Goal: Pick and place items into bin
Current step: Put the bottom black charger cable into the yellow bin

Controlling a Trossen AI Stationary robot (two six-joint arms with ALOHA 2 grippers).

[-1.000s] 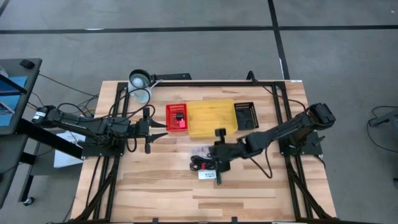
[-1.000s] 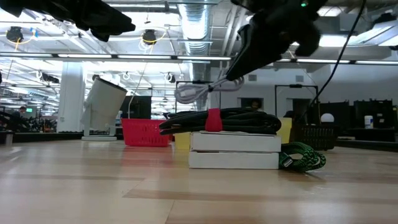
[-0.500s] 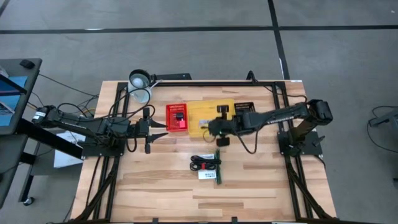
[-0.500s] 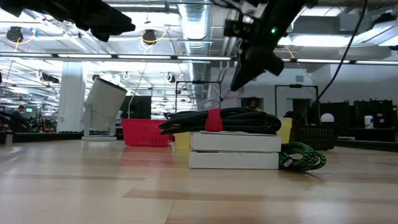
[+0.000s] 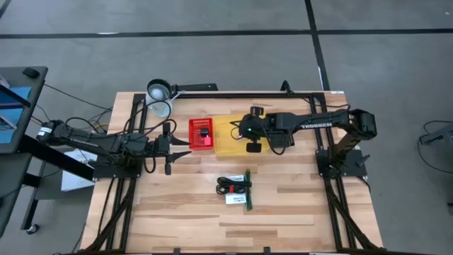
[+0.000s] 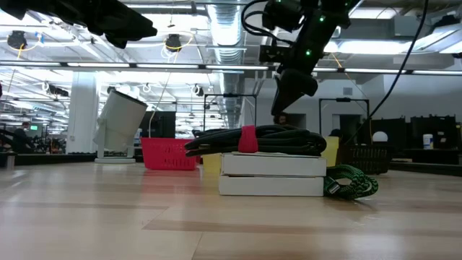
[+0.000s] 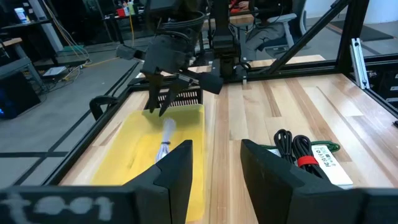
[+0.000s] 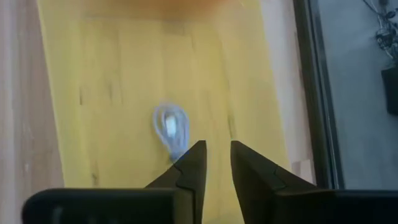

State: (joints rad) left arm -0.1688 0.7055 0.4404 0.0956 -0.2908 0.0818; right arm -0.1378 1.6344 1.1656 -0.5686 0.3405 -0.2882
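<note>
- The right gripper (image 5: pixel 244 134) hangs above the yellow bin (image 5: pixel 230 137), over the bin's half nearer the red basket (image 5: pixel 201 134); its two fingers (image 8: pixel 191 163) stand slightly apart with nothing between them.
- A small coiled silver-white cable (image 8: pixel 171 126) lies on the floor of the yellow bin, directly below the right gripper; in the left wrist view the same coil (image 7: pixel 166 140) shows inside the bin under the gripper's tips, not touching them.
- The left gripper (image 5: pixel 185 144) waits just beside the red basket, on the side away from the yellow bin, above the table (image 5: pixel 177 212); its fingers (image 7: pixel 177 169) are spread and hold nothing.
- The coiled black cable with a red band (image 5: pixel 234 186) lies on the wooden table, well apart from the yellow bin, toward the table's front edge.
- In the low view that black cable (image 6: pixel 253 139) rests on top of two stacked white boxes.
- The coiled green cable (image 5: pixel 249 197) lies just beside the boxes (image 5: pixel 236 200), on the side toward the right arm.
- A small black piece (image 5: pixel 205 134) sits inside the red basket.
- A black basket (image 5: pixel 281 132) adjoins the yellow bin on the side opposite the red basket.
- A white lamp-like device stands with its head tilted near the table's far corner, beyond the red basket.
</note>
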